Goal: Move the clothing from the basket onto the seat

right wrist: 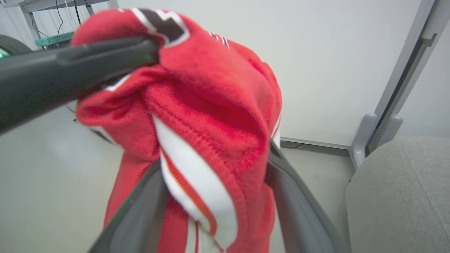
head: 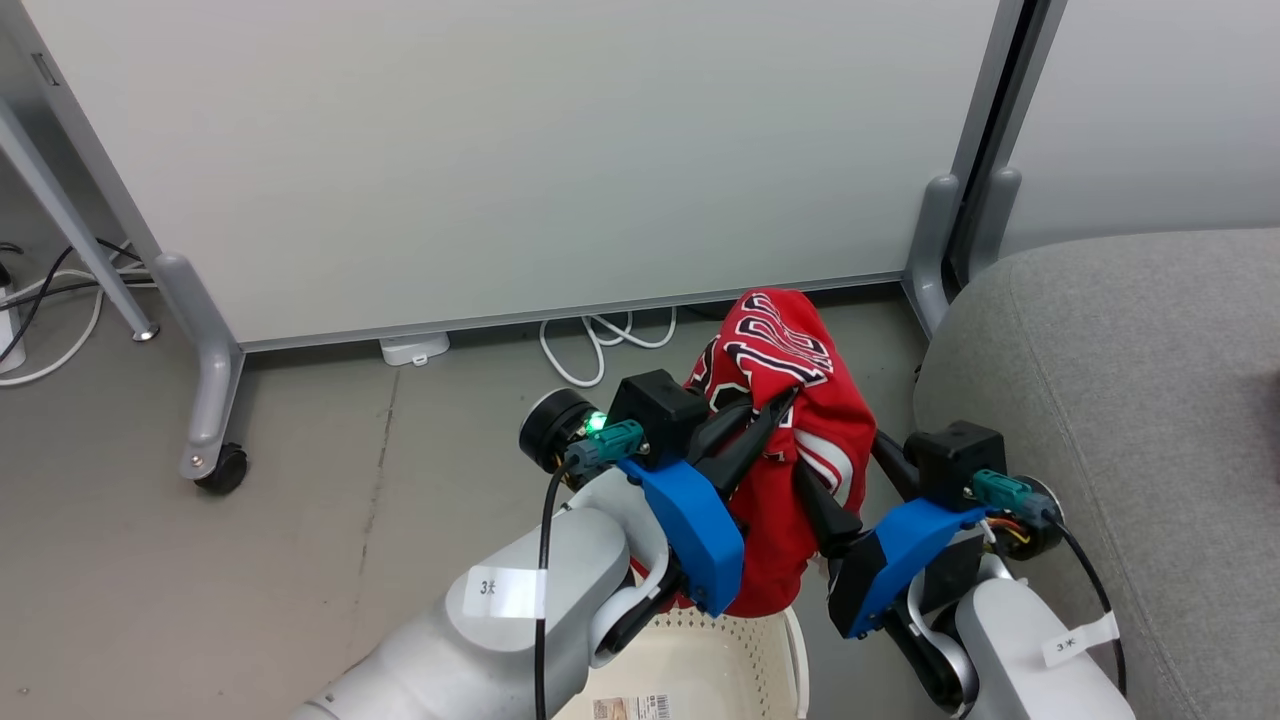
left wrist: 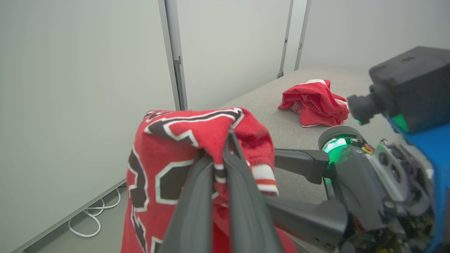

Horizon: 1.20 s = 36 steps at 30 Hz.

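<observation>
Red jersey (head: pixel 790 420) with black-and-white lettering, bunched, hangs above the basket (head: pixel 700 660), pinched by left claw (head: pixel 775 410), with right claw (right wrist: pixel 214 168) open around it.

My head camera looks steeply down over both forearms at the floor (head: pixel 200 560), partition (head: pixel 500 150) and sofa (head: pixel 1150 400). My left wrist camera looks along its fingers (left wrist: pixel 197 207), close against the jersey (left wrist: pixel 197 140), toward the sofa (left wrist: pixel 281 119). My right wrist camera sits nearer still, facing the jersey (right wrist: pixel 218 105) and partition (right wrist: pixel 334 52). All three share the jersey.
</observation>
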### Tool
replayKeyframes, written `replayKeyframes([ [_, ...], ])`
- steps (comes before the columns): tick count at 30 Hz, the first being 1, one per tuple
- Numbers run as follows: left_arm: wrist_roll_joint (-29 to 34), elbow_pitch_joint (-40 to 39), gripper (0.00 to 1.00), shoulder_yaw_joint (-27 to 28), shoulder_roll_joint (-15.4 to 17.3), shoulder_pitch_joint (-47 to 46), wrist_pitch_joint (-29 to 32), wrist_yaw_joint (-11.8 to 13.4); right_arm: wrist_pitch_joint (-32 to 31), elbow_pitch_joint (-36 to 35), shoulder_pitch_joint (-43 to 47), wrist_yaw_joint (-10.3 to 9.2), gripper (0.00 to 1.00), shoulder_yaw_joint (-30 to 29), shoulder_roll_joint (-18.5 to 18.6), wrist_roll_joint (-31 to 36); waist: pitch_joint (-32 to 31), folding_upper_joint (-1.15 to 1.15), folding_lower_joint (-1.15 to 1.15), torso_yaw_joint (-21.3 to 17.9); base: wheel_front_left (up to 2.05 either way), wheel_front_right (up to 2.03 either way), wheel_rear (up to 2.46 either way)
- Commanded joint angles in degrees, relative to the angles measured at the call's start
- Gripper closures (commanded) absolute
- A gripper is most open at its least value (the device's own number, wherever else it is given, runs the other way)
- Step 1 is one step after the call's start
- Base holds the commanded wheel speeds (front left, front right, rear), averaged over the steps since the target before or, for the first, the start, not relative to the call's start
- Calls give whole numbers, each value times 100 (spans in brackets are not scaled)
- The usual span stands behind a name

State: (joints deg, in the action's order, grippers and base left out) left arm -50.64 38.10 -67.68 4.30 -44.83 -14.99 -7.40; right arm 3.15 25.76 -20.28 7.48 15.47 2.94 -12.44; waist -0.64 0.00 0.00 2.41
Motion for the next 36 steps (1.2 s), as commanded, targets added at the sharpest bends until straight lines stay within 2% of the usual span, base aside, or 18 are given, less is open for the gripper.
replayKeyframes([
  [1,-22,-25,100,-31,10,12,-29,-8,33,119,-146,3,26,62,-7,-73,-1,0,0,5,0,0,0],
  [2,-23,-33,100,-39,12,13,-29,-8,50,196,-201,2,73,100,-7,-120,-3,0,0,8,0,0,0],
  [3,-30,-40,100,-42,13,10,-28,-9,75,266,-239,2,100,138,-6,-162,-5,0,0,12,0,0,0],
  [9,-14,-63,100,2,45,-4,-29,-8,216,545,-355,2,100,306,-6,-356,-10,0,0,16,0,0,0],
  [25,34,-46,100,98,68,39,-29,-9,395,767,-472,2,100,424,-6,-518,-10,0,0,-99,0,0,0],
  [27,38,-48,80,121,66,51,-29,-9,404,780,-477,2,100,420,-6,-525,-8,0,0,-95,0,0,0],
  [28,63,-52,54,154,67,57,-29,-9,413,785,-478,2,100,417,-6,-525,-6,0,0,-93,0,0,0],
  [29,106,-56,18,193,73,62,-29,-9,423,786,-483,2,100,416,-6,-527,-1,0,0,-91,0,0,0],
  [30,152,-65,0,248,82,77,-30,-9,431,781,-489,2,100,412,-6,-529,3,0,0,-90,0,0,0],
  [36,780,-421,0,813,257,523,-26,8,455,712,-556,3,100,390,-6,-482,67,0,0,-90,0,0,0],
])
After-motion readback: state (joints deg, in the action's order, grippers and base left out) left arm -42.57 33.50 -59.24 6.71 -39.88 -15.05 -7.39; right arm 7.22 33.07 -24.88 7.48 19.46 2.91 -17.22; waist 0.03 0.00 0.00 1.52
